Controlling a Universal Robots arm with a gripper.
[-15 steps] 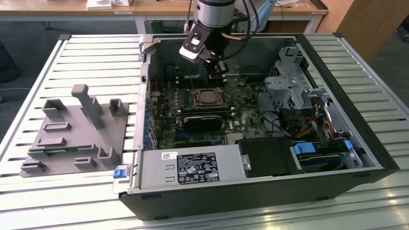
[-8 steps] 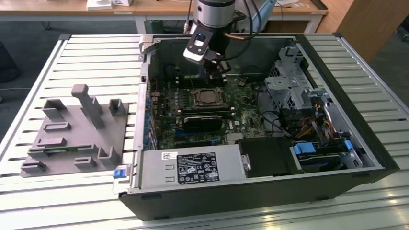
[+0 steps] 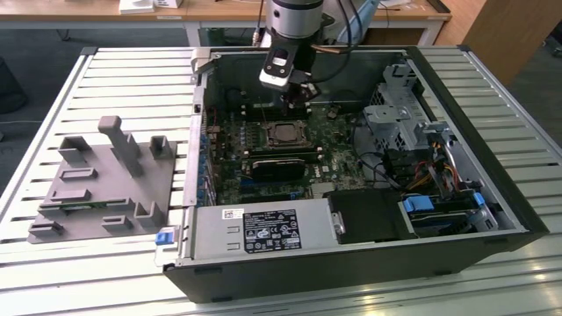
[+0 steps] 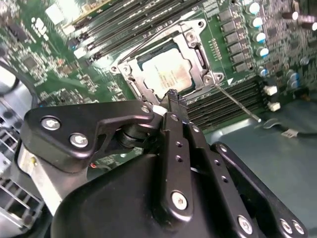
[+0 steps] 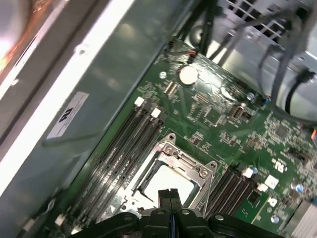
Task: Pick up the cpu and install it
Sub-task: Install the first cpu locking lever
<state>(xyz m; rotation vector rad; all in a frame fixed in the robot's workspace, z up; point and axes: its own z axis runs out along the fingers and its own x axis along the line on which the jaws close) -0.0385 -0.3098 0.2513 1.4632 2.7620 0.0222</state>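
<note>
The cpu (image 3: 283,133) is a small silvery square lying flat in the metal-framed socket on the green motherboard (image 3: 338,148) inside the open computer case. Both wrist views show it seated in the socket, cpu (image 4: 167,74) and cpu (image 5: 166,182). My gripper (image 3: 297,104) hangs just above the board, a little behind the socket toward the case's back wall. Its black fingers (image 5: 165,196) are pressed together with nothing between them. In the second wrist view the gripper (image 4: 172,95) has its tip over the socket's edge, apart from the chip.
A grey plastic tray with upright posts (image 3: 97,178) lies at the exterior view's left on the slatted table. Inside the case are a black block (image 3: 276,168) in front of the socket, memory slots (image 5: 126,148), a labelled metal box (image 3: 263,230), a drive cage (image 3: 395,118) and cables (image 3: 412,174).
</note>
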